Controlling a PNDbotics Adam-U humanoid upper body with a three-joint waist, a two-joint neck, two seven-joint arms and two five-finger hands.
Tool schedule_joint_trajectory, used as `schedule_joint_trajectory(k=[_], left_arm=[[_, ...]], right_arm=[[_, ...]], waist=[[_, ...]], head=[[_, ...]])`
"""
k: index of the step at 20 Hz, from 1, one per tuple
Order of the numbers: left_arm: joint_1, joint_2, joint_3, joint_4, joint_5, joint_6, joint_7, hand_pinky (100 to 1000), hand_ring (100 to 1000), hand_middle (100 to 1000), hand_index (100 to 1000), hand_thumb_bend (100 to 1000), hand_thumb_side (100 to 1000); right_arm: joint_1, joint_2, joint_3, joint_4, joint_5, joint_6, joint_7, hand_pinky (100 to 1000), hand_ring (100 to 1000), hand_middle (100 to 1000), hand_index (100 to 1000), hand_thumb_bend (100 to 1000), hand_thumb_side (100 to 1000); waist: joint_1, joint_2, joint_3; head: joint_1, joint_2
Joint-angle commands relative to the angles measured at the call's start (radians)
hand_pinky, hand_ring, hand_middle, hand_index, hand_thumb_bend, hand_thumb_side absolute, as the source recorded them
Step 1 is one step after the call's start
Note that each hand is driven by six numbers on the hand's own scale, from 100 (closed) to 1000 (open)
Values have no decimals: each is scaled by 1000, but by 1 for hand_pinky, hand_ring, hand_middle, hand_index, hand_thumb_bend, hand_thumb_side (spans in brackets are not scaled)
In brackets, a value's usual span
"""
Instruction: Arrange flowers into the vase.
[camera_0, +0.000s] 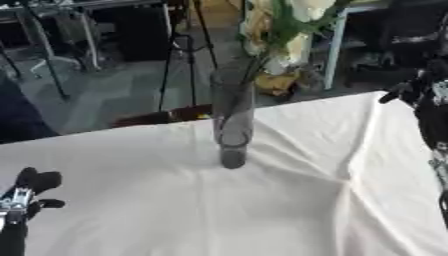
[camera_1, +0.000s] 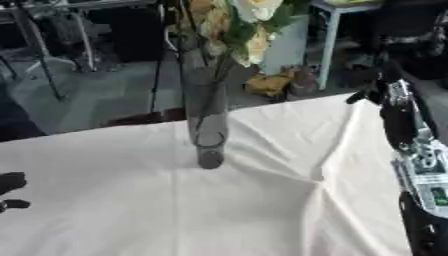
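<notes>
Flowers standing in the tall vase, both hands off to the sides

The clear glass vase (camera_0: 233, 120) stands upright toward the far middle of the desk (camera_0: 175, 200), on its wrinkled white cloth (camera_1: 262, 210), and pale yellow-white flowers (camera_1: 241, 27) with green stems rise out of its mouth. The left hand (camera_0: 31, 187) sits low at the near left corner, well apart from the vase, fingers spread open with nothing in them. The right hand (camera_1: 378, 82) hangs near the desk's far right edge; one of its dark fingers reaches out to the left
</notes>
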Motion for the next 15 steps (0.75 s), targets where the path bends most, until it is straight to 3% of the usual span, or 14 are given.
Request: schedule_joint_trajectory(k=[1, 5, 11, 15], left_arm=[[-14, 18, 7, -13, -8, -5, 0, 590, 772, 706, 659, 369, 1000], [-13, 20, 8, -14, -7, -4, 1, 590, 772, 706, 659, 369, 1000], [-3, 21, 16, -19, -7, -5, 12, 590, 780, 717, 661, 371, 1000], [0, 20, 21, -25, -13, -5, 18, 590, 780, 718, 662, 372, 1000]], right_arm=[[-10, -15, -2, -32, 11, -1, 5, 509, 789, 518, 627, 521, 963], [-7, -13, -1, -38, 20, 0, 9, 509, 789, 518, 627, 521, 963], [-2, 1, 8, -47, 34, 5, 25, 511, 794, 519, 629, 519, 933], [-1, 6, 12, -50, 38, 2, 37, 512, 794, 518, 630, 524, 932]], waist=[[-6, -25, 7], [-5, -25, 15], [-3, -19, 31], [-4, -14, 26]], head=[[26, 13], [49, 16], [125, 36], [131, 35]])
